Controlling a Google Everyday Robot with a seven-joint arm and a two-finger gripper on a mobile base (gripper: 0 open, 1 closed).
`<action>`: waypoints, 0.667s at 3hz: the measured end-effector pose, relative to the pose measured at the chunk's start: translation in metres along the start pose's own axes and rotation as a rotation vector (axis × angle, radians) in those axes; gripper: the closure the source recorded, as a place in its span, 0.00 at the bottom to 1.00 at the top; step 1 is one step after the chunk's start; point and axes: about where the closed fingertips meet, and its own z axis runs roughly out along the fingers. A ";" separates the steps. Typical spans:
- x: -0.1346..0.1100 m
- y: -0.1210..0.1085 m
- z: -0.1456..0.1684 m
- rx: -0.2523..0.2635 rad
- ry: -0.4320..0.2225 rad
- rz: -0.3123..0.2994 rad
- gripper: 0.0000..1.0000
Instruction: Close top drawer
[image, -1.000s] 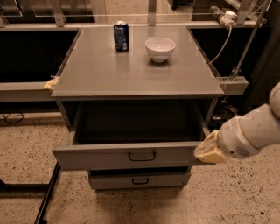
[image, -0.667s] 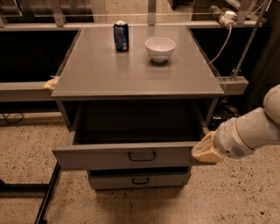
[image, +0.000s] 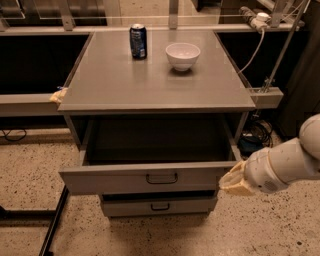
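Observation:
The top drawer is a wide grey metal drawer pulled out from under the grey cabinet top. Its inside is dark and its dark loop handle sits at the centre of the front panel. My gripper, on a white arm coming in from the right, has tan tips and sits at the right end of the drawer's front panel, touching or nearly touching it.
A blue soda can and a white bowl stand on the cabinet top. A shorter lower drawer sits slightly out below. A black frame leg lies on the speckled floor at left. Cables hang at the right.
My gripper and arm have moved slightly down at the right end of the drawer front. The drawer has not visibly moved.

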 end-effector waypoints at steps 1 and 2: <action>0.022 0.004 0.034 0.002 -0.064 -0.047 1.00; 0.022 0.003 0.035 0.002 -0.064 -0.070 1.00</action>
